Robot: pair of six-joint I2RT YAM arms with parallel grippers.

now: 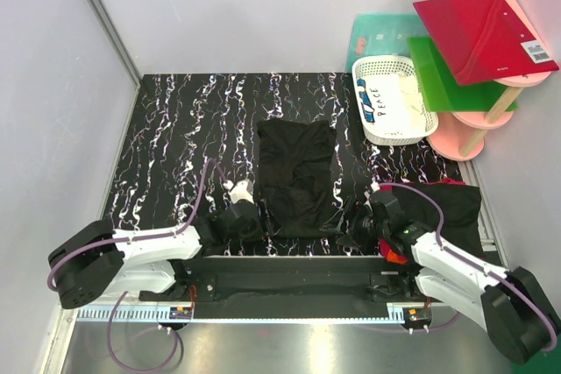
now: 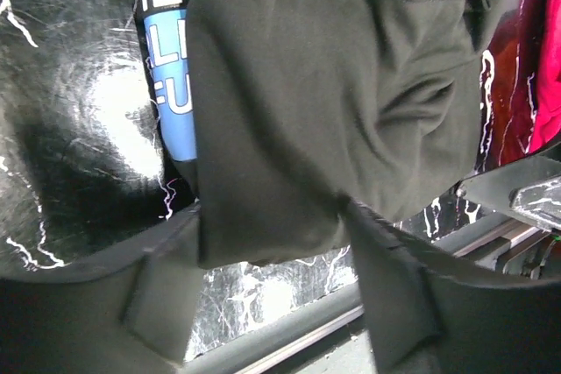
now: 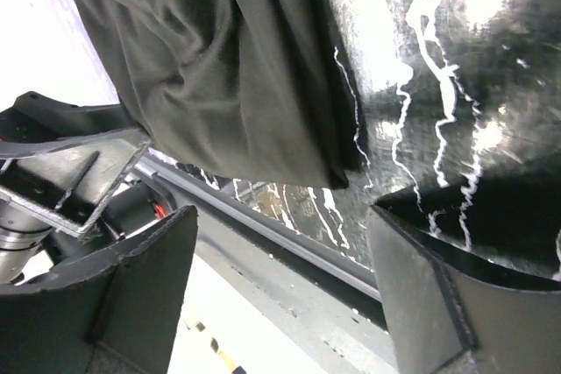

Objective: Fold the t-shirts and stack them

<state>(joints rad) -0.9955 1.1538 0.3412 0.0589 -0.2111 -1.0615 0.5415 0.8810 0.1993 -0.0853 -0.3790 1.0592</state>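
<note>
the black t-shirt (image 1: 296,177) lies part-folded in the middle of the table (image 1: 175,129), its near edge fairly straight at the lower middle of the top view. the left gripper (image 2: 272,243) sits at that near edge with its jaws apart and a corner of the hem lying in the gap, not pinched. the right gripper (image 3: 280,234) is spread wide and empty; the cloth's edge ends just above its fingers, and no fabric lies between them.

the main risk is on the left: if the jaws close where they stand, they may catch only the top layer. the left wrist view shows a blue print (image 2: 171,85) peeking from under the upper fold, so the layers are loose, and lifting one alone would likely pull the fold open rather than carry it over.

on the right, the near edge lies close to the metal rail (image 3: 263,216) at the bottom of the frame — a low pass could snag cloth against it. the right arm also reaches past the pile of shirts (image 1: 451,203) at the lower right of the top view, so a wide swing might drag that pile askew.
</note>
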